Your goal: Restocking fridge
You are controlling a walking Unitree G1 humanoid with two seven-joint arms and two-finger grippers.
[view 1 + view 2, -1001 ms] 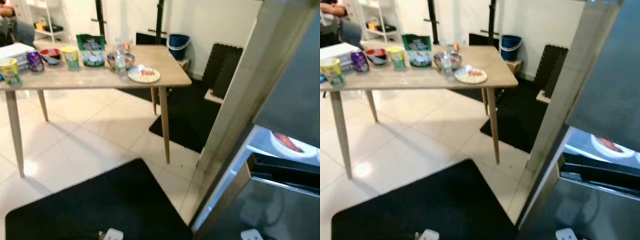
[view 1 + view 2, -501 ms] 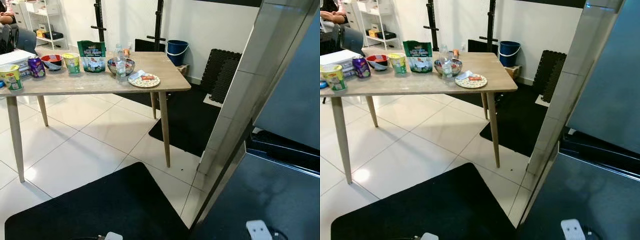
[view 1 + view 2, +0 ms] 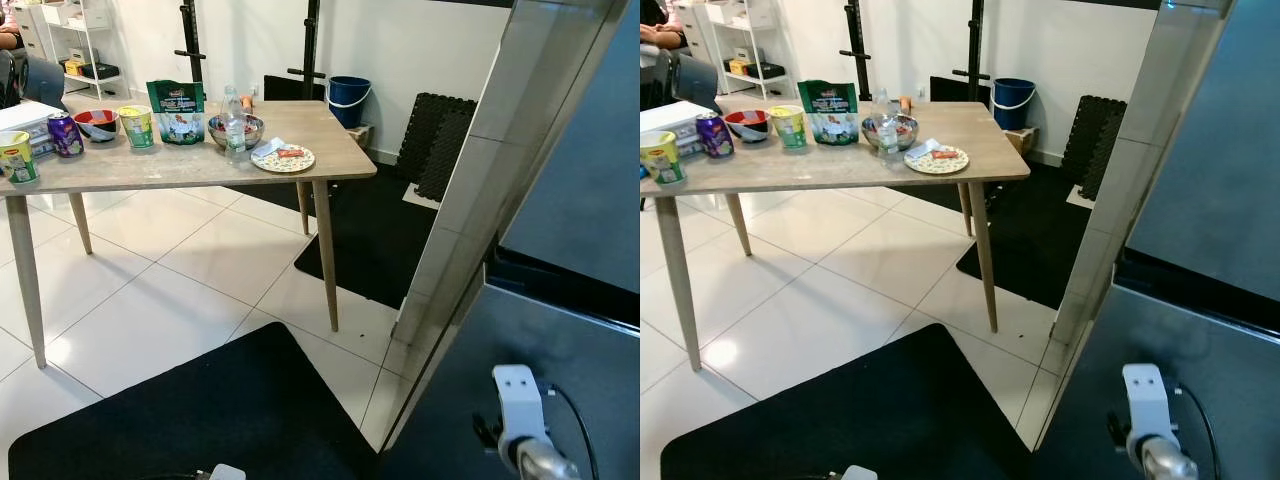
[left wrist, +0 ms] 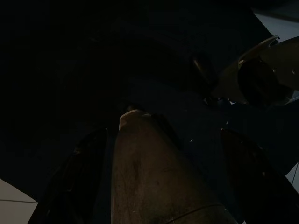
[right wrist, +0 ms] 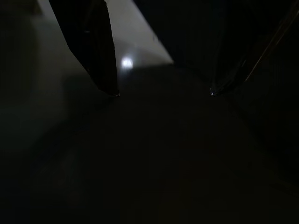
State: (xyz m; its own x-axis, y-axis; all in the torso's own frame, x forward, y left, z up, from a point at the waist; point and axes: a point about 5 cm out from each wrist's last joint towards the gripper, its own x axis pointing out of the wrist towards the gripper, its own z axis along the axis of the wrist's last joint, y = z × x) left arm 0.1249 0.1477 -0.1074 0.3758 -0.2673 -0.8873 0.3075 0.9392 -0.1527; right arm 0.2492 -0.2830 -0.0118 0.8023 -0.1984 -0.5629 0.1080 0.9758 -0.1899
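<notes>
Black mat (image 3: 200, 410) lies on the white tiles at 6 o'clock, just before the robot. At 5 o'clock the right arm (image 3: 520, 425) shows its white wrist against the fridge (image 3: 560, 340). The fridge's dark grey front takes the side from 2 to 5 o'clock.

In the dark right wrist view, the right gripper (image 5: 163, 92) has its fingers apart and nothing between them. The left gripper (image 4: 161, 135) also has its fingers spread, and a grey round shape shows between them.

Further, at 10 o'clock, the wooden table (image 3: 180, 168) carries the food: a plate (image 3: 283, 158), a bottle (image 3: 233, 122), a metal bowl (image 3: 248, 129), a green bag (image 3: 176, 110), two cups (image 3: 136, 126), a red bowl (image 3: 97, 123) and a can (image 3: 65, 134).

At 12 o'clock a blue bucket (image 3: 348, 100) stands by the wall.
</notes>
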